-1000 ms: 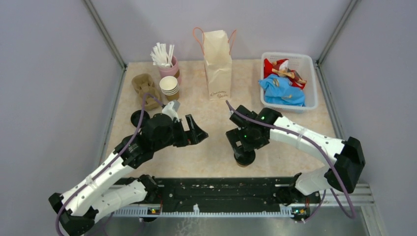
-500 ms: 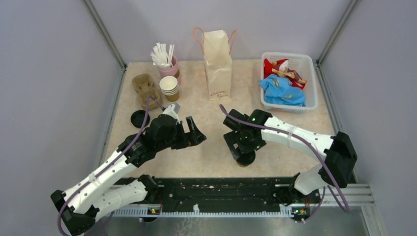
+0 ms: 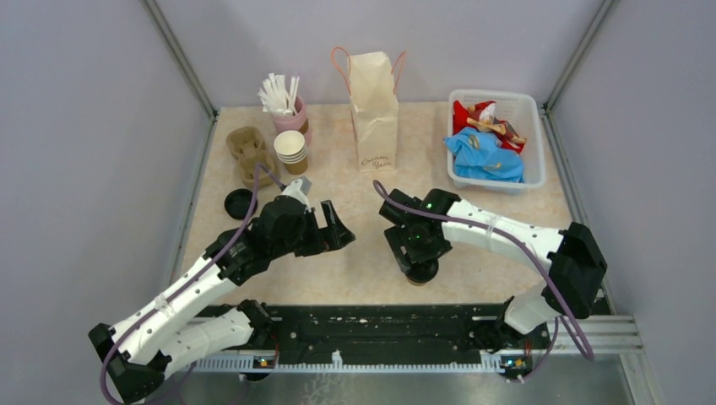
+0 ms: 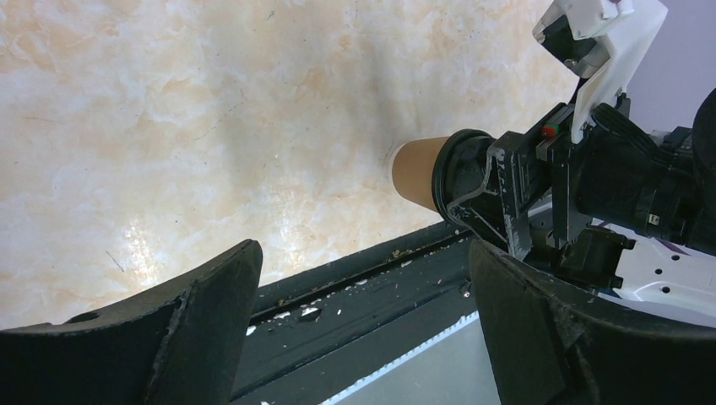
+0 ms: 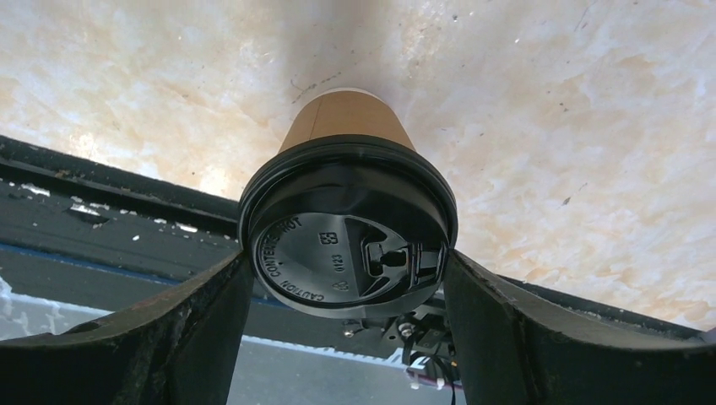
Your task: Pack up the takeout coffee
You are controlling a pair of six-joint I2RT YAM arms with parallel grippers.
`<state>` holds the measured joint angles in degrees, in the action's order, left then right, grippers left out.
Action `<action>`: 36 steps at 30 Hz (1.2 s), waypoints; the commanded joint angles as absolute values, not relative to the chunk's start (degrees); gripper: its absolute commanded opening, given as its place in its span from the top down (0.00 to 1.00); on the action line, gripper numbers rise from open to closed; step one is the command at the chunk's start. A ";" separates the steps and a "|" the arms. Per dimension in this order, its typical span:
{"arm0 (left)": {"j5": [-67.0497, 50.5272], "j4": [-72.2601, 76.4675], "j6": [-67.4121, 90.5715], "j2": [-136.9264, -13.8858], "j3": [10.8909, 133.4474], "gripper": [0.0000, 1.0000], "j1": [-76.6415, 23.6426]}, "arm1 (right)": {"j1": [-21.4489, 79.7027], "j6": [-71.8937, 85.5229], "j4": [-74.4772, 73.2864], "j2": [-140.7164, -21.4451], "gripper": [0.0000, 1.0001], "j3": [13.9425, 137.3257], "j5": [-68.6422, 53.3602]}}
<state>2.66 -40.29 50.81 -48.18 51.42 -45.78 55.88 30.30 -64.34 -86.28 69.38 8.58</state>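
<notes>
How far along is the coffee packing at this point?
Nothing looks packed: the paper bag stands untouched at the back. In hand: the right gripper brackets a lidded cup standing on the table; grip unclear. The left gripper is open, empty. Left: lifting, bagging.

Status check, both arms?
Left gripper open, empty. Right gripper straddles lidded cup, clamp unclear. Cup upright on table. No obstruction seen toward paper bag.

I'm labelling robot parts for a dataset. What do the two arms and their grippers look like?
The left arm and right arm have white shells, black joints and a trailing purple cable. The left gripper and right gripper are black, with two broad curved fingers.
</notes>
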 commanded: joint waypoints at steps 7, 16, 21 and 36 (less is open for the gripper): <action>2.79 -38.01 49.64 -50.03 53.08 0.02 -45.59 | 40.26 26.47 -56.84 -81.52 0.26 62.31 17.09; 0.88 -36.51 46.92 -55.23 55.83 0.02 -45.29 | 16.70 16.90 -44.66 -86.11 0.26 63.23 16.11; 0.26 -36.01 46.29 -57.00 56.85 0.02 -45.09 | 13.97 16.22 -43.35 -90.34 0.25 62.49 18.20; -2.82 -35.90 45.42 -58.74 60.47 0.02 -44.39 | 13.94 16.57 -47.86 -89.50 0.07 67.91 11.35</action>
